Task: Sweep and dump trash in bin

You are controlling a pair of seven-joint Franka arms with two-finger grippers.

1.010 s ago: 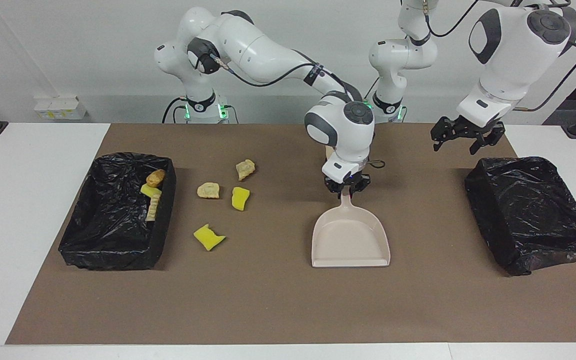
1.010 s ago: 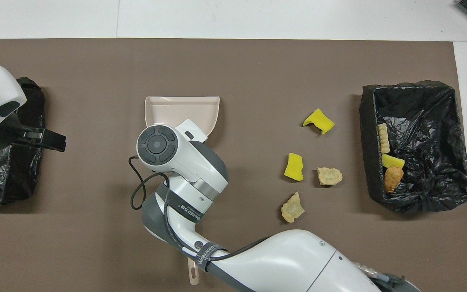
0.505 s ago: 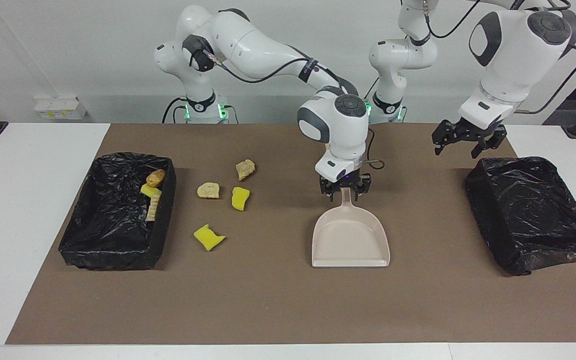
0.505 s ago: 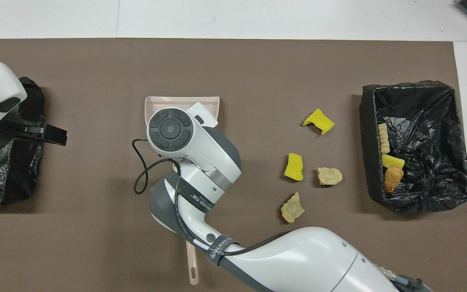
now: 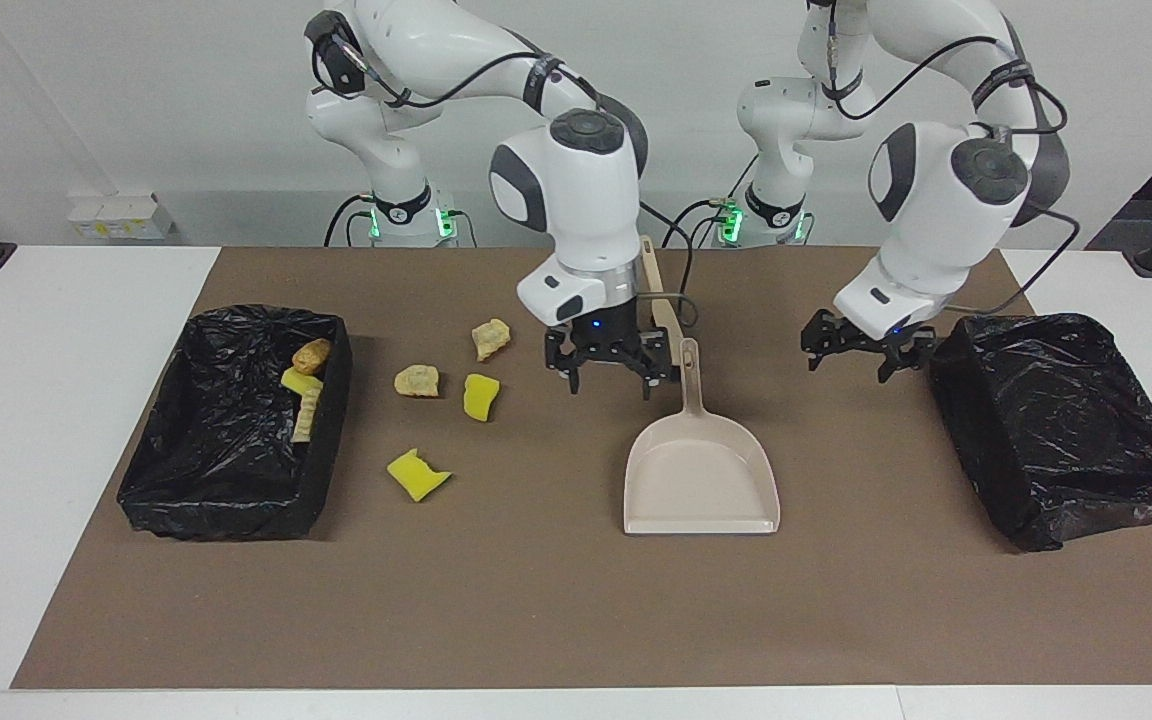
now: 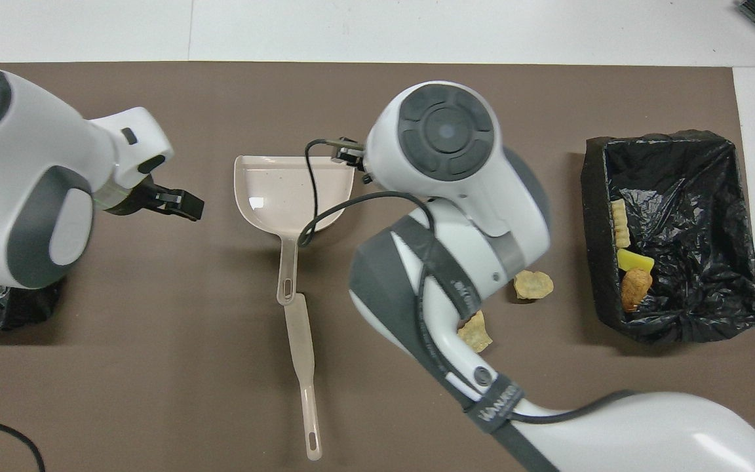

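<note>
Our right hand (image 5: 608, 372) hangs spread, empty, beside the dustpan (image 5: 701, 485) handle; our left hand (image 5: 866, 350) moves toward the dustpan, spread. Trash (image 5: 418, 474) lies mid-counter beside the bin (image 5: 166, 500); we should grasp the brush (image 6: 304, 354) squarely.

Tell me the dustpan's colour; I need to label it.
Pale beige-pink, plain. The dustpan shows best in the facing view.
</note>
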